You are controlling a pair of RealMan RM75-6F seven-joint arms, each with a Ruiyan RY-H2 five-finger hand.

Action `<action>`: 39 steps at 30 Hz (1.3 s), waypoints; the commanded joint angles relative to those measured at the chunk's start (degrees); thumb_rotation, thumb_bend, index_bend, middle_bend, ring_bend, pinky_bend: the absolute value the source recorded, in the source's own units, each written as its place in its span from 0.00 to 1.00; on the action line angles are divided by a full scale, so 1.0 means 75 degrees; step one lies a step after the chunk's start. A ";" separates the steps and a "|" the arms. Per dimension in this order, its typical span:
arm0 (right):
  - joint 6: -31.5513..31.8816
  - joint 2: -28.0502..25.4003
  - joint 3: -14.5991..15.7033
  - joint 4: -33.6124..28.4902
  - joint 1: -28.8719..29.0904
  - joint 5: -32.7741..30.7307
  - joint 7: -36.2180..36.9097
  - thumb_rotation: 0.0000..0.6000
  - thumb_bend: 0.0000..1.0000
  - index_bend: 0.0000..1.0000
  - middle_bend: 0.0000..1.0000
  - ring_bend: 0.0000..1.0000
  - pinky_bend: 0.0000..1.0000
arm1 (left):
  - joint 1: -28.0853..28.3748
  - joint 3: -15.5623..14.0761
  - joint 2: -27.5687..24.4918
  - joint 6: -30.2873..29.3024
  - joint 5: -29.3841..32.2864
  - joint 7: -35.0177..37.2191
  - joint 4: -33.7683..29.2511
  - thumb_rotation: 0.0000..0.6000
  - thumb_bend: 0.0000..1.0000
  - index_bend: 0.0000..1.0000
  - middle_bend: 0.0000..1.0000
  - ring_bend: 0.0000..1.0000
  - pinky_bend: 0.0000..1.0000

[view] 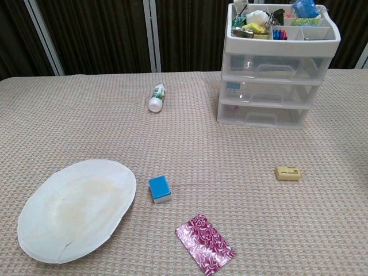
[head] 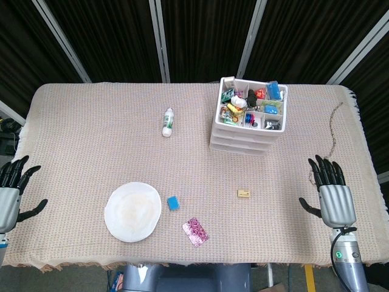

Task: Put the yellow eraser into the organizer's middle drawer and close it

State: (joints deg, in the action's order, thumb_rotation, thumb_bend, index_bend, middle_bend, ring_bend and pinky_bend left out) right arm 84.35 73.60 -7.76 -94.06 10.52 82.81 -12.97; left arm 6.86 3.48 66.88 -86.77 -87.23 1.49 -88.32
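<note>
The yellow eraser (head: pixel 244 193) (view: pixel 287 173) lies flat on the tablecloth, in front of the white three-drawer organizer (head: pixel 242 137) (view: pixel 273 86). All three drawers look pushed in, the middle drawer (view: pixel 275 89) included. The organizer's top tray is full of small items. My right hand (head: pixel 331 190) hovers open near the table's right edge, well to the right of the eraser, fingers spread. At the far left edge my left hand (head: pixel 13 188) is open too, holding nothing. Neither hand shows in the chest view.
A white paper plate (head: pixel 132 211) (view: pixel 75 208) lies front left. Beside it are a small blue block (head: pixel 172 202) (view: pixel 159 188) and a magenta patterned packet (head: pixel 195 231) (view: pixel 205 242). A small white bottle (head: pixel 168 121) (view: pixel 157 97) lies on its side mid-table. A thin chain (head: pixel 333 125) trails at right.
</note>
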 commanded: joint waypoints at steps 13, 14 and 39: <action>-0.0011 -0.0008 0.0002 -0.0053 0.0000 -0.0006 0.0019 1.00 0.12 0.01 0.00 0.00 0.00 | 0.0004 0.0016 0.0018 -0.0016 0.0001 0.0018 0.0026 1.00 0.25 0.16 0.00 0.00 0.00; -0.0016 -0.0008 0.0000 -0.0061 0.0002 -0.0013 0.0018 1.00 0.12 0.01 0.00 0.00 0.00 | 0.0007 0.0019 0.0020 -0.0012 0.0004 0.0022 0.0028 1.00 0.25 0.16 0.00 0.00 0.00; -0.0054 0.0174 -0.0906 -0.1200 0.0608 -0.0122 0.1070 1.00 0.12 0.13 0.69 0.68 0.59 | 0.0009 0.0033 0.0129 -0.0199 -0.0172 0.0094 0.0185 1.00 0.25 0.15 0.00 0.00 0.00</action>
State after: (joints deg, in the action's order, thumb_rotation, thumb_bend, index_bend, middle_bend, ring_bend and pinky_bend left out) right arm 87.36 74.79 -12.78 -99.62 13.19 85.21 -6.40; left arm 6.93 3.73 67.81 -88.20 -88.45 2.12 -86.99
